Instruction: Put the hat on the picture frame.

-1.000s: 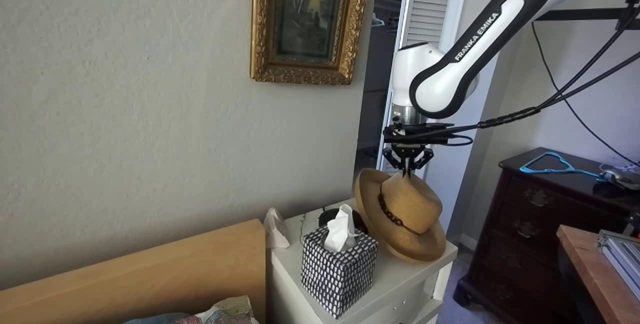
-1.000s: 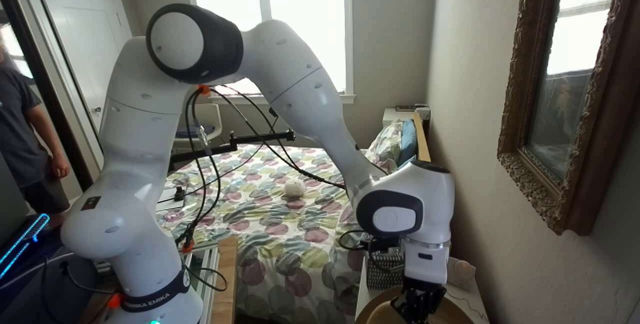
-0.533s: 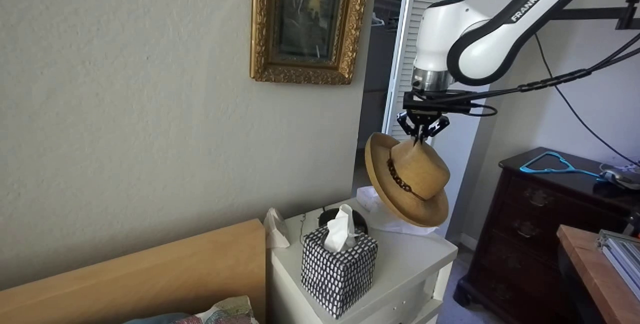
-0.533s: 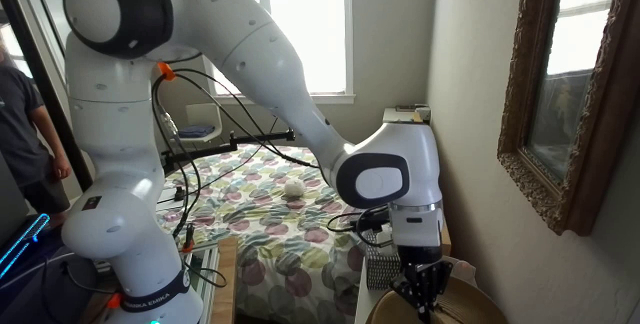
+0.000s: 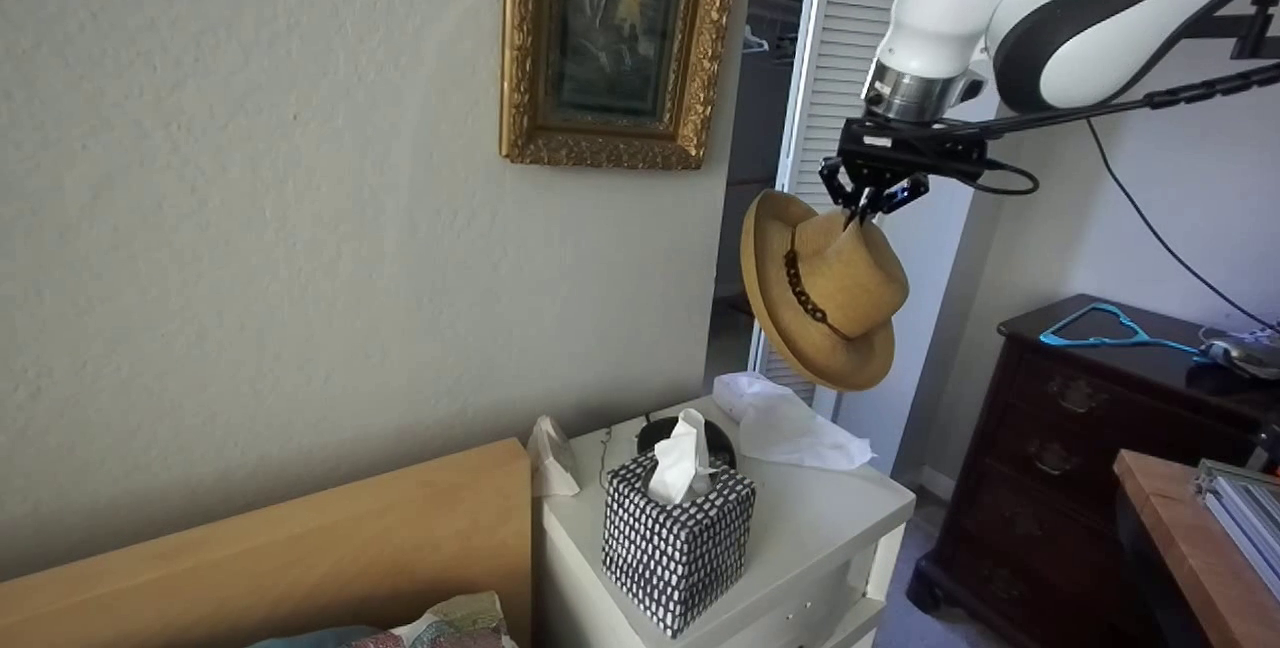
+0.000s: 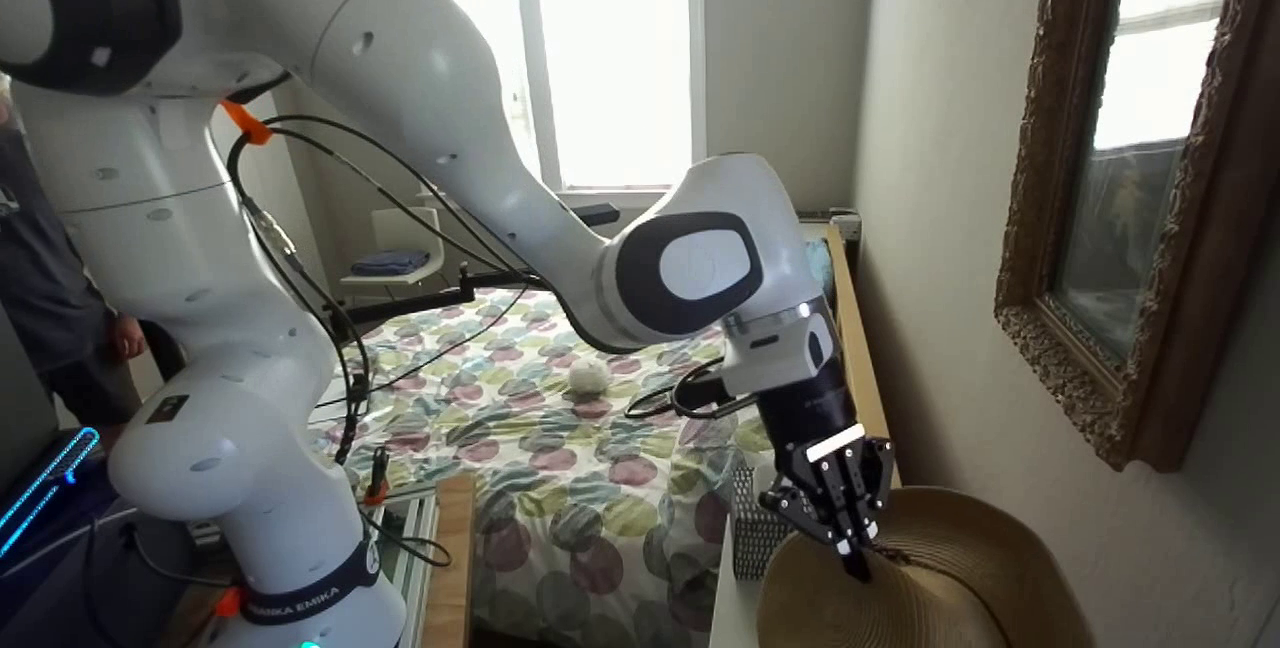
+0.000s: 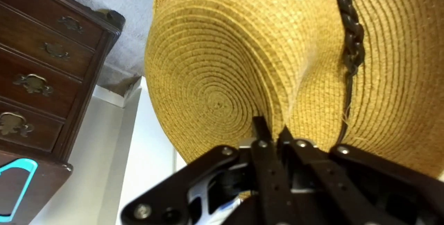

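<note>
The tan straw hat (image 5: 855, 283) hangs in the air above the white nightstand, tilted, its brim toward the wall side. It also shows in an exterior view (image 6: 930, 608), cut by the lower edge, and fills much of the wrist view (image 7: 215, 61). My gripper (image 5: 858, 216) is shut on a pinched fold of the hat's crown; the fingertips close on the straw in the wrist view (image 7: 272, 129). The ornate gold picture frame (image 5: 605, 150) hangs on the wall, higher and to the left of the hat in that view. It also shows in an exterior view (image 6: 1060, 383) at the right.
On the white nightstand (image 5: 820, 518) are the checkered tissue box (image 5: 678, 538), a black round object (image 5: 655, 433) and a crumpled white sheet (image 5: 790, 428). A wooden headboard (image 5: 300, 548) stands along the wall. A dark dresser (image 5: 1060, 458) and louvered door (image 5: 855, 58) are behind.
My gripper has lifted the hat off the nightstand, uncovering the white sheet. In the last half second it rose further and the wrist tilted.
</note>
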{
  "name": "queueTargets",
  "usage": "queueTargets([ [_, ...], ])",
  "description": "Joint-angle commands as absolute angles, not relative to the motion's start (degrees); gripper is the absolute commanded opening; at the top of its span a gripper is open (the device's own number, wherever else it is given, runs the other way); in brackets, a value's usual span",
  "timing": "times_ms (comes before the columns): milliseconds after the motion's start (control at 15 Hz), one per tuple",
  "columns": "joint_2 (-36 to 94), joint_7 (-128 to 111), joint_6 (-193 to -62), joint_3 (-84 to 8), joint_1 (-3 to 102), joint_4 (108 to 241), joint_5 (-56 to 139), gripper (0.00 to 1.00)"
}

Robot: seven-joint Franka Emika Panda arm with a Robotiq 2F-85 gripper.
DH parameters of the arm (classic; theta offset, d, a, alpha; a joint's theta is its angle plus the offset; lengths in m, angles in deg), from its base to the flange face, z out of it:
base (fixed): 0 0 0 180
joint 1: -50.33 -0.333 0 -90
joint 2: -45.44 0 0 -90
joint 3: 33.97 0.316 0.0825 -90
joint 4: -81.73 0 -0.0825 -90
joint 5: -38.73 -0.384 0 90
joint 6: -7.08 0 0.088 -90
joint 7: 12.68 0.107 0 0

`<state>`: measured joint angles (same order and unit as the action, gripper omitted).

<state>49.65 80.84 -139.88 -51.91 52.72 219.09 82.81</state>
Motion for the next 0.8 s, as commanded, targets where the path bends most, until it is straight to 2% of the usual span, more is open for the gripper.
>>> queueTargets([
  [0,58.5,86.2,-140.3,-46.3,57.5,224.0,89.8,0.02],
  [467,68.9,86.6,-138.8,-38.7,61.4,226.3,94.9,0.02],
  [533,69.5,85.5,-139.1,-38.3,61.2,226.5,93.7,0.02],
  [600,65.5,84.9,-139.6,-38.7,61.4,224.3,91.9,0.07],
  [733,67.4,84.9,-139.4,-38.0,61.4,225.0,91.9,0.07],
])
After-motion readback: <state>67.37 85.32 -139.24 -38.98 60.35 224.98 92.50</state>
